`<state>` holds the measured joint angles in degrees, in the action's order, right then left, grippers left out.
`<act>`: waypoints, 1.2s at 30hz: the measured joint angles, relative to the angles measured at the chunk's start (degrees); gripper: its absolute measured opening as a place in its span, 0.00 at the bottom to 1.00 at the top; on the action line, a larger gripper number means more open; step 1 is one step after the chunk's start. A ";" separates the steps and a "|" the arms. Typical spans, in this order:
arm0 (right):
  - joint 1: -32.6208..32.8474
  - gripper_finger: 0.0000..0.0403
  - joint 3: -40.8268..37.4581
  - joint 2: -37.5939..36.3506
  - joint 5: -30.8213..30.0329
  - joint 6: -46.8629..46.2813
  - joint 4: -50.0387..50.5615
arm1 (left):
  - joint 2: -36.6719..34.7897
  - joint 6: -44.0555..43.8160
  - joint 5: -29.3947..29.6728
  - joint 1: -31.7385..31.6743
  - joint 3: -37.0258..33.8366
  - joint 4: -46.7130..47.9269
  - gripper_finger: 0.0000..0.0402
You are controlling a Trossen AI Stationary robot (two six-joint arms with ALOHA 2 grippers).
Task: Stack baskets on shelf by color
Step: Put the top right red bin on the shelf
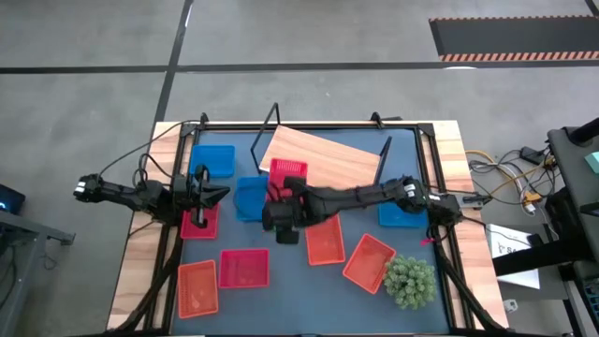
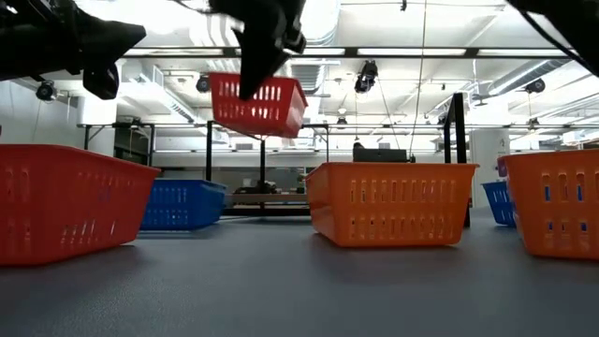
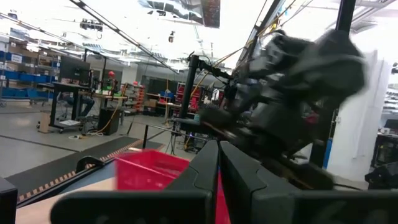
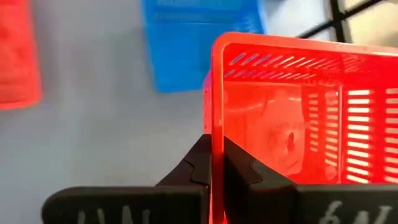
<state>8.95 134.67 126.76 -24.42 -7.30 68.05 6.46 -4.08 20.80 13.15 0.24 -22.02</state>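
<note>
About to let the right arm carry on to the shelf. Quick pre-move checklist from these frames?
1. Right gripper shut on the red basket, pinching its wall: ok.
2. Red basket lifted clear of the tabletop, seen in the low view: ok.
3. Basket level: not ok, it hangs tilted in the low view.
4. Shelf has a bare board to land on: ok, nothing visible on it.
5. Left gripper shut and parked at the table's left over another red basket, apart from the right arm: ok.
6. Blue basket just beside the carried one, clearance: cannot tell.
</note>
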 joint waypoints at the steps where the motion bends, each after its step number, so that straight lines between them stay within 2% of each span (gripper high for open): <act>1: -1.35 0.02 0.00 0.00 0.24 0.74 -0.18 | 0.00 0.00 0.00 0.00 -0.01 -0.02 0.00; 7: -10.02 0.02 -0.46 1.05 0.88 1.73 -4.11 | 0.00 0.00 0.00 0.00 -0.01 -0.02 0.00; 12: -16.18 0.02 -0.75 3.12 8.32 0.83 -7.56 | -0.11 0.01 0.00 0.00 0.01 -0.03 0.00; 15: -18.39 0.02 -0.83 4.59 10.01 1.09 -9.27 | -0.07 0.02 0.00 0.00 0.00 -0.02 0.00; 28: -19.71 0.03 -0.83 6.23 11.43 2.02 -10.23 | -0.11 0.00 0.00 0.00 0.01 -0.04 0.00; 36: -19.73 0.17 -0.83 6.23 11.38 2.02 -10.22 | -0.11 0.00 0.00 0.00 0.00 -0.07 0.00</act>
<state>-10.79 133.84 132.99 -13.04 -5.28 57.83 6.35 -4.08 20.80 13.15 0.24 -22.09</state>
